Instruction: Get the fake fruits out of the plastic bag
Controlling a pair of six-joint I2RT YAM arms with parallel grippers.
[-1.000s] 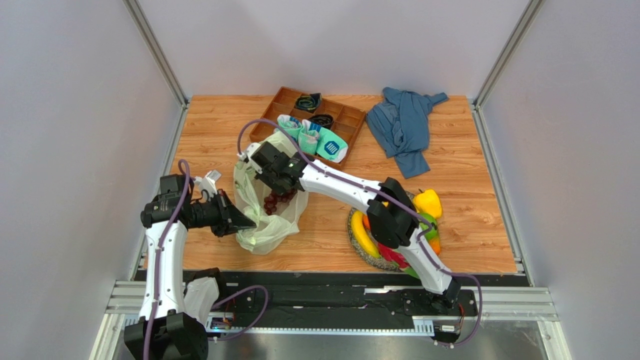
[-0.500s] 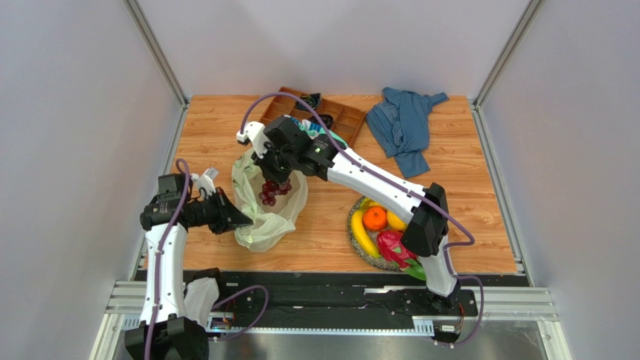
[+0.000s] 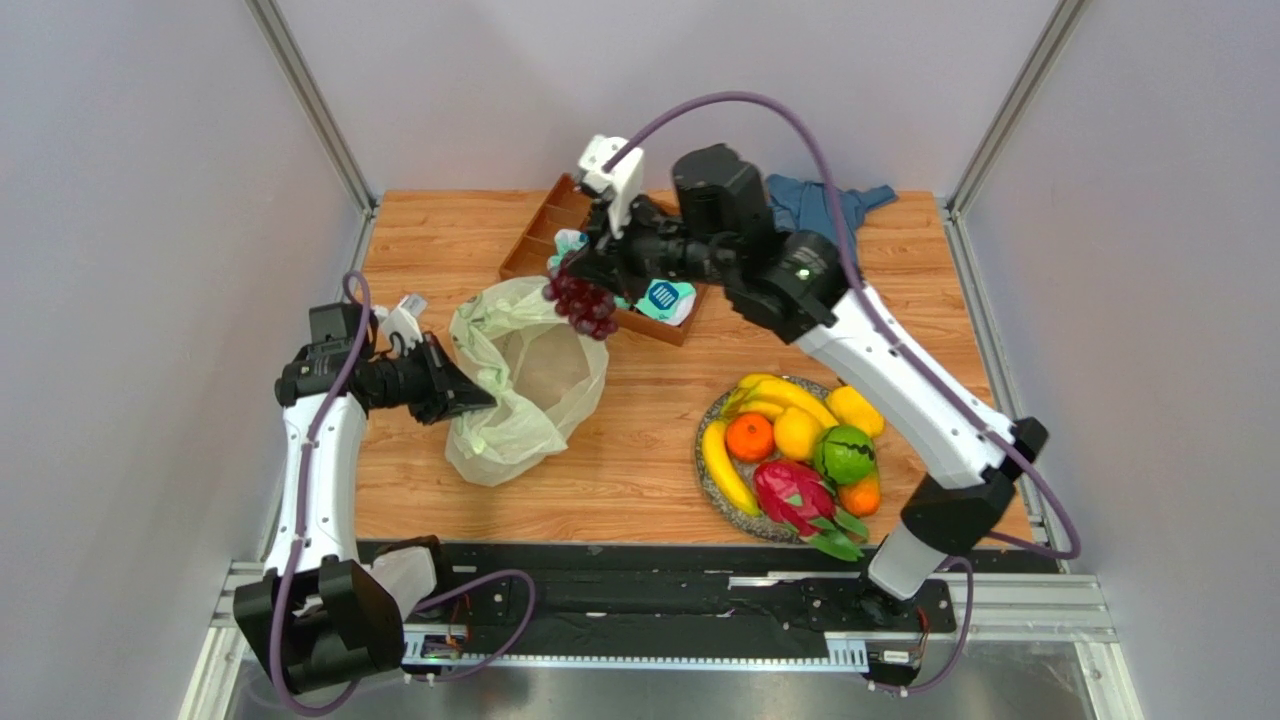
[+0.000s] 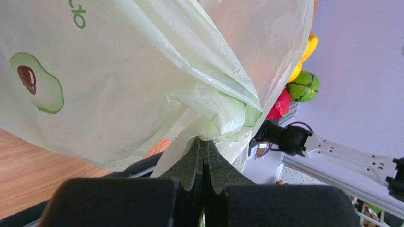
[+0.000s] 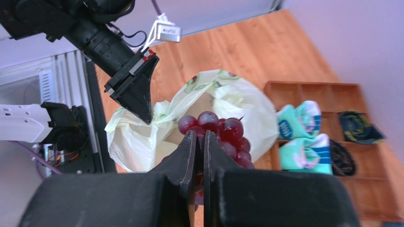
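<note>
Plate: a woven plate [image 3: 747,527] lay near and to the right, holding bananas [image 3: 724,468], an orange [image 3: 748,437], a pink dragon fruit [image 3: 792,492], a green round fruit [image 3: 845,453] and other yellow and orange pieces.
Left gripper: the left gripper [image 4: 203,150] reached in from the near left, its fingers pressed together on a bunched fold of the bag's left edge.
Plastic bag: the plastic bag [image 3: 519,383] lay left of centre, well apart from the plate, slack with its mouth open upward.
Right gripper: the right gripper [image 5: 199,142] was raised above the bag's far rim, its fingers pinching the grapes.
Grapes: the grapes [image 3: 583,303] hung outside the bag, between its mouth and the tray.
Tray: a wooden tray [image 3: 691,233] with compartments sat far centre, teal-white socks [image 3: 661,300] at its near edge.
Cloth: a blue cloth [image 3: 793,192] lay far right, partly hidden by the right arm.
</note>
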